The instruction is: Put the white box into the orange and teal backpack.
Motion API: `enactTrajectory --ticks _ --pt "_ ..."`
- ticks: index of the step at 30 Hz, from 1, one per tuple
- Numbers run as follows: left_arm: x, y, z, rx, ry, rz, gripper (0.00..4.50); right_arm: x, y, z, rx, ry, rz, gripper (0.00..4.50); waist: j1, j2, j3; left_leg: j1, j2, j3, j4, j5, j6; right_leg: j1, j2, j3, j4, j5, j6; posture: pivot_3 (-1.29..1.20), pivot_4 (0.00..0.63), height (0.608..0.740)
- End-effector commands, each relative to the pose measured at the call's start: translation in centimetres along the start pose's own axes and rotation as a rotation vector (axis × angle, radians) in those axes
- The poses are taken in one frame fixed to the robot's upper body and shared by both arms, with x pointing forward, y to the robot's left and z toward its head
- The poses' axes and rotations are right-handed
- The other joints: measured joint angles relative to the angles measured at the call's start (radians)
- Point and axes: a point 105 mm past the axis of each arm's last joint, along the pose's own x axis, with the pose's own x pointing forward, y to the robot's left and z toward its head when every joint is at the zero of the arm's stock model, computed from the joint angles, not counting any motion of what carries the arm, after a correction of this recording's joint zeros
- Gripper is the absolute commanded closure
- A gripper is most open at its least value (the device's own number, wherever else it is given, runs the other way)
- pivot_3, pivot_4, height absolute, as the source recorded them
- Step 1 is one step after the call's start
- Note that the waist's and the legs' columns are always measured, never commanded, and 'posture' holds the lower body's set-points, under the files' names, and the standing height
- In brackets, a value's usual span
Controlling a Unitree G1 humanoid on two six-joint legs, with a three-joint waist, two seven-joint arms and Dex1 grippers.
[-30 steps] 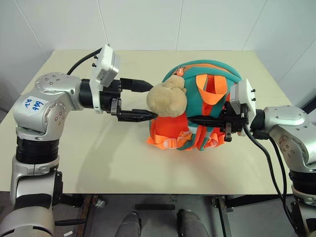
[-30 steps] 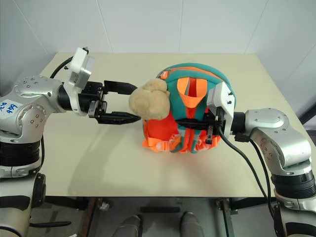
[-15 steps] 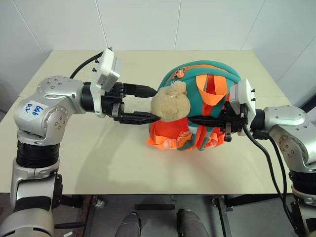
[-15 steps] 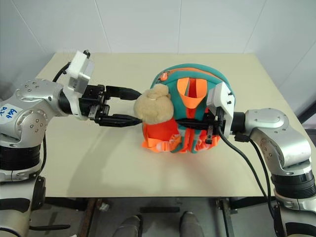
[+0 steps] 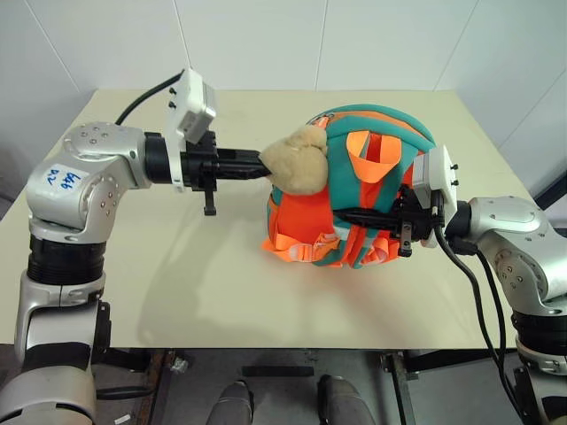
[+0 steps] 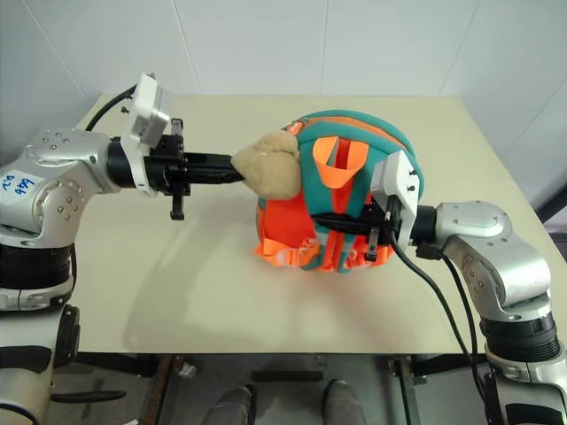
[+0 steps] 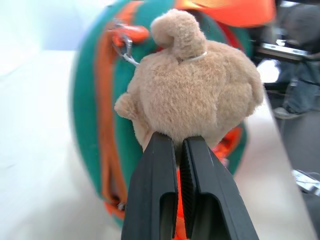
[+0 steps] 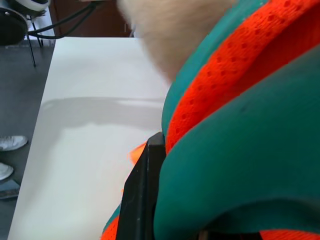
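Note:
The orange and teal backpack [image 5: 381, 177] stands upright in the middle of the table. A tan plush toy head [image 5: 297, 164] hangs on its left side. My left gripper [image 5: 264, 166] reaches in level from the left, its fingers [image 7: 155, 165] shut on the near edge of the plush head [image 7: 195, 95]. From the right, my right gripper [image 5: 350, 212] is shut on the backpack's front fabric and orange straps, with one finger [image 8: 145, 200] under the teal cloth. The white box is out of view.
The beige table [image 5: 177, 266] has bare surface to the left of the backpack and in front of it. White walls rise close behind the far edge. Cables trail from both wrists.
My left gripper has gone from open to shut on the plush head and moved slightly toward the table's far edge. The backpack has hardly moved. The right gripper kept its hold.

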Motion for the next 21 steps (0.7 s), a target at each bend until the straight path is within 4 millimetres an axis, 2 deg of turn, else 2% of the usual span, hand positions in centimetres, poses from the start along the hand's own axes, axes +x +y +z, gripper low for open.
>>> enactTrajectory --ticks 1,4,11,14,21 --pt "-1.9 2.1 1.3 0.039 0.008 0.118 4.50 -0.2 0.8 1.5 -0.040 -0.060 0.004 4.50 0.000 0.000 0.000 0.000 0.000 0.000 0.000 0.000 0.000 0.000 0.000 0.000 0.000 0.000 0.000 0.00 0.150 0.740" --pt "-2.4 2.7 1.0 0.019 0.023 0.134 4.50 -0.2 1.1 1.4 -0.034 -0.063 0.003 4.50 0.000 0.000 0.000 0.000 0.000 0.000 0.000 0.000 0.000 0.000 0.000 0.000 0.000 0.000 0.000 0.00 0.150 0.740" --pt "-4.0 3.2 -2.9 -0.054 0.207 0.149 4.50 -0.4 1.3 1.3 -0.032 -0.056 -0.012 4.50 -0.001 0.000 0.000 0.000 0.000 0.000 0.000 0.000 0.000 0.000 0.000 0.000 0.000 0.000 0.000 0.00 0.150 0.740" --pt "-4.4 3.7 -4.0 -0.064 0.253 0.175 4.50 -0.5 1.2 1.3 -0.034 -0.052 -0.018 4.50 -0.001 0.000 0.000 0.000 0.000 0.000 0.000 0.000 0.000 0.000 0.000 0.000 0.001 0.000 0.000 0.00 0.150 0.740" --pt "-6.1 4.9 -9.6 -0.076 0.514 0.231 4.50 -0.5 1.2 1.2 -0.034 -0.045 -0.024 4.50 -0.002 0.000 0.000 0.000 0.000 0.001 -0.001 0.000 0.000 0.000 0.000 0.000 0.000 0.000 0.000 0.00 0.150 0.740"
